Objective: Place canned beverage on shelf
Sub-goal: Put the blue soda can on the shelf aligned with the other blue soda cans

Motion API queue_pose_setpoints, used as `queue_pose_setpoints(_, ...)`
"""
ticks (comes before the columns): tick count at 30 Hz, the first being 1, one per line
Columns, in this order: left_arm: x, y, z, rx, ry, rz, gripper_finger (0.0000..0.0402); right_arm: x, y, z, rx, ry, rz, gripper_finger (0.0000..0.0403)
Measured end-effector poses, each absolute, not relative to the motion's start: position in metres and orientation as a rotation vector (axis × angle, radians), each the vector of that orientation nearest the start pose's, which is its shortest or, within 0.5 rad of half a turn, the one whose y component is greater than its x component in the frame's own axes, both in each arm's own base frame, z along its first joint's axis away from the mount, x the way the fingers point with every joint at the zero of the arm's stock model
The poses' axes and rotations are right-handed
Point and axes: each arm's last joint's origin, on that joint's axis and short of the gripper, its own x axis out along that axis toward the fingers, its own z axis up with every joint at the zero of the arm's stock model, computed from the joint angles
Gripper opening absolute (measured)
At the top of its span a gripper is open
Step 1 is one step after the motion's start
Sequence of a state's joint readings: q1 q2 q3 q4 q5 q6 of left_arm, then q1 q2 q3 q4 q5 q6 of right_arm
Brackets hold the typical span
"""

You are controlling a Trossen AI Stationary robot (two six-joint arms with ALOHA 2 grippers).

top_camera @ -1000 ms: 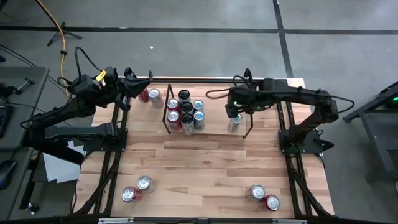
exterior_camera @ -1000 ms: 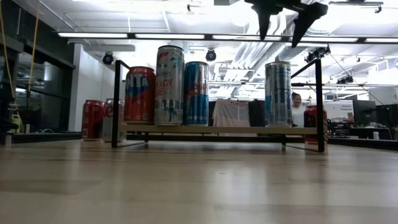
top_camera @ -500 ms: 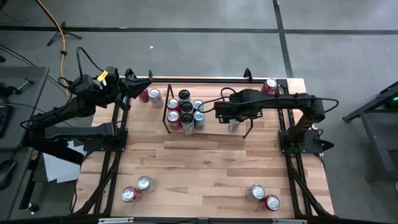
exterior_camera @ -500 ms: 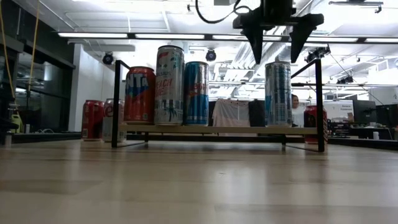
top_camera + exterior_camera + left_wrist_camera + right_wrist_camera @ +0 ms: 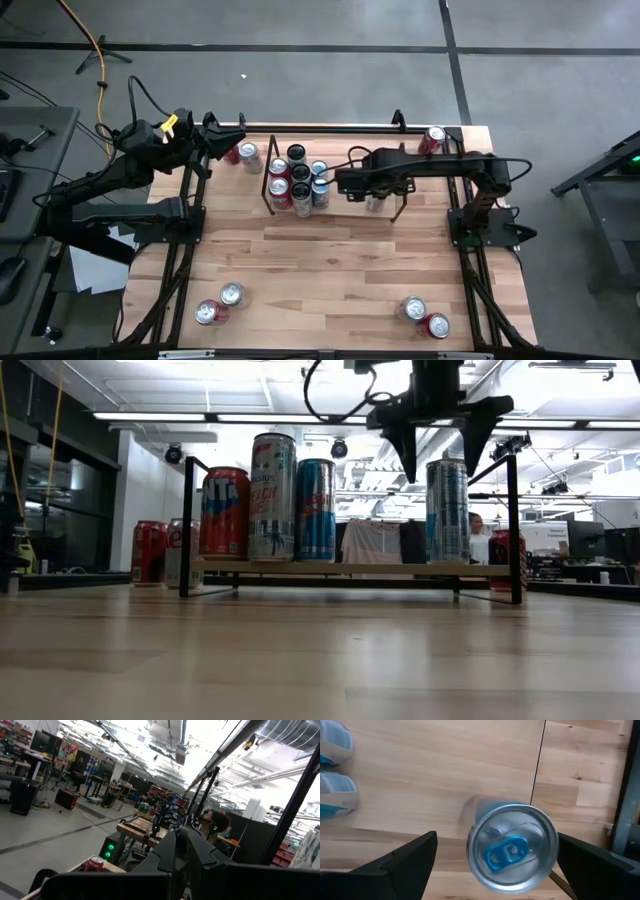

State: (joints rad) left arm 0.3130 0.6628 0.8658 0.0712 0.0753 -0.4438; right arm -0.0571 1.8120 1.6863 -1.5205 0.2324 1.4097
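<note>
Silver can (image 5: 447, 510) stands upright on the shelf (image 5: 350, 568), near its right end. The right tool (image 5: 440, 445) hangs just above it, fingers apart and clear. Any sideways drift could clip the rim and topple it. The left tool (image 5: 215, 140), fingers together, waits high above the tabletop's (image 5: 330, 260) far-left part.

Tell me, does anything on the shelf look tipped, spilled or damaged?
Nothing stands out. The cans on the shelf stand upright, including the silver can under the open right hand.
</note>
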Motion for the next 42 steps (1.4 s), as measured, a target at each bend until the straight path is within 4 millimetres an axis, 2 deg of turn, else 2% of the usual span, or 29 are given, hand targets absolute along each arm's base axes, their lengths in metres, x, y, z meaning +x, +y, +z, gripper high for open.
queue_pose_setpoints(8, 0.127, 0.039, 0.400, -0.386, -0.317, 0.172, 0.0003, 0.327, -0.033, 0.288, 0.915, 1.190, -1.311, 0.0369)
queue_pose_setpoints(12, 0.127, 0.039, 0.400, -0.385, -0.317, 0.172, 0.0003, 0.326, -0.032, 0.288, 0.917, 1.211, -1.310, 0.0337)
queue_pose_setpoints(21, 0.127, 0.039, 0.400, -0.385, -0.317, 0.172, 0.0003, 0.325, -0.033, 0.289, 0.910, 1.210, -1.316, 0.0233)
queue_pose_setpoints(26, 0.127, 0.039, 0.400, -0.385, -0.317, 0.172, 0.0003, 0.325, -0.033, 0.289, 0.888, 1.227, -1.292, 0.0229)
queue_pose_setpoints(29, 0.127, 0.039, 0.400, -0.385, -0.317, 0.172, 0.0003, 0.326, -0.033, 0.292, 0.823, 1.274, -1.208, 0.0229)
queue_pose_setpoints(33, 0.127, 0.039, 0.400, -0.386, -0.317, 0.172, 0.0003, 0.329, -0.037, 0.306, 0.686, 1.323, -1.031, 0.0229)
queue_pose_setpoints(38, 0.127, 0.039, 0.400, -0.386, -0.317, 0.172, 0.0003, 0.332, -0.055, 0.322, 0.507, 1.362, -0.797, 0.0229)
queue_pose_setpoints(42, 0.127, 0.039, 0.400, -0.386, -0.318, 0.172, 0.0003, 0.333, -0.068, 0.325, 0.300, 1.408, -0.573, 0.0229)
